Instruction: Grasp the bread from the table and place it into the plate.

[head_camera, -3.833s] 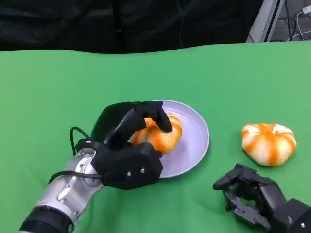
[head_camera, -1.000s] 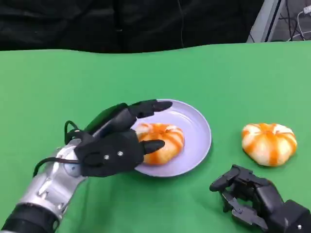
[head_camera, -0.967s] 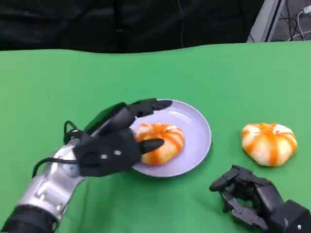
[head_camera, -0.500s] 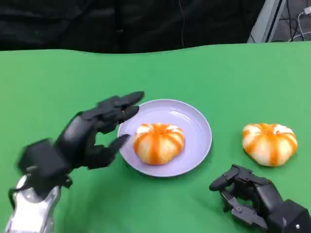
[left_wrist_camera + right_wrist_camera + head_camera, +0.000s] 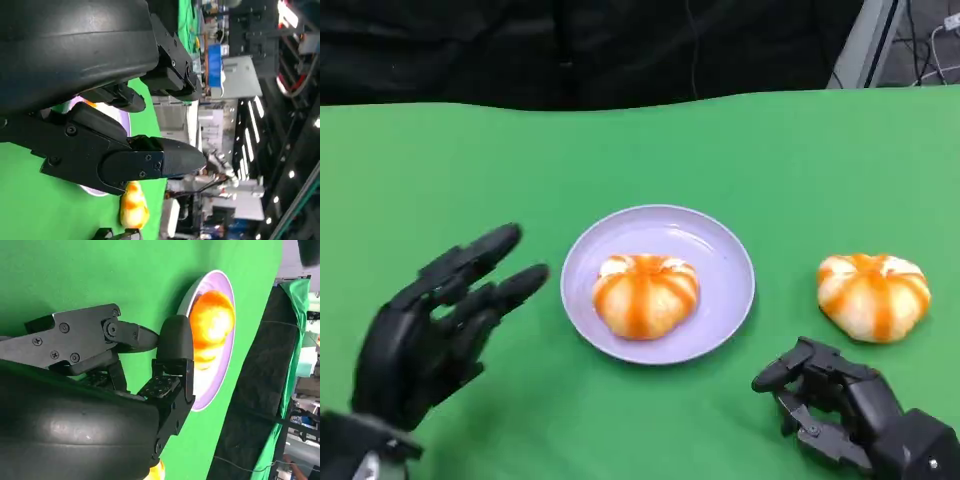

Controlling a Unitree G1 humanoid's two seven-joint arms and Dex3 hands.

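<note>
With one bread point(image 5: 645, 294) resting in the plate point(image 5: 720, 252), the left hand point(image 5: 435, 325) hangs spread and empty at its 9 o'clock, while the right hand point(image 5: 840, 400), fingers curled shut, should cup the second bread point(image 5: 873, 294) from above.

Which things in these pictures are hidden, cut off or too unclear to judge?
- Left hand: head view, blurred, wrist cut by the lower edge.
- Right hand: head view, cut by the lower corner; whether it touches the table is unclear.
- Plate: right wrist view, partly behind that hand's fingers.
</note>
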